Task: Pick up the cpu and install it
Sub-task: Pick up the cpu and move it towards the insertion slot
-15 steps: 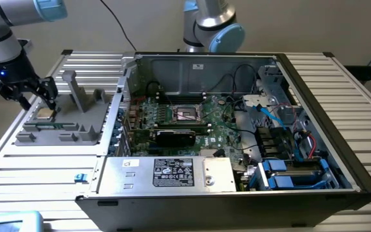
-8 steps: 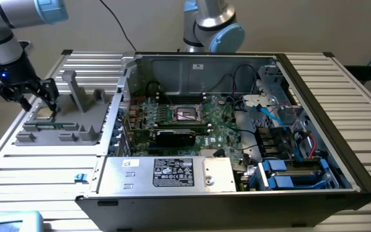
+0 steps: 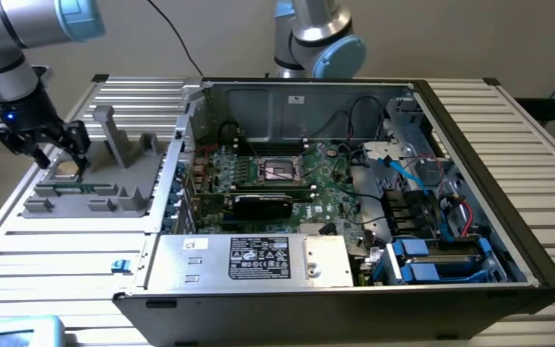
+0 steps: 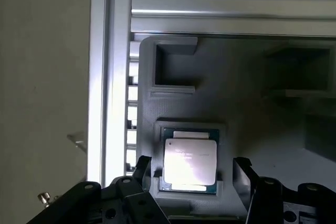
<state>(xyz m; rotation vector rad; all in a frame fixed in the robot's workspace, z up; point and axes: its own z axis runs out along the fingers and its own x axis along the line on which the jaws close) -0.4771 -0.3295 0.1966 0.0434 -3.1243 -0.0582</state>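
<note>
The cpu [image 4: 189, 159], a flat square chip with a shiny silver top, lies in a recess of the grey holder tray [image 4: 241, 87]. In the exterior view the cpu [image 3: 66, 169] sits at that tray's [image 3: 104, 195] far-left part, on the exterior view's left. My gripper [image 3: 58, 160] hangs just above it, open, with one black finger on each side of the chip. The wrist view shows the gripper [image 4: 191, 174] straddling the chip, fingers [image 4: 143, 169] apart from it. The motherboard socket [image 3: 280, 170] lies open inside the computer case [image 3: 494, 130].
The open case holds a black card [image 3: 263, 202], cables, blue drive bays [image 3: 422, 264] and a silver box with a white label [image 3: 258, 262]. The tray has upright grey posts [image 3: 109, 130]. A second arm's base [image 3: 311, 36] stands behind the case. Slatted aluminium table [image 3: 56, 253] surrounds everything.
</note>
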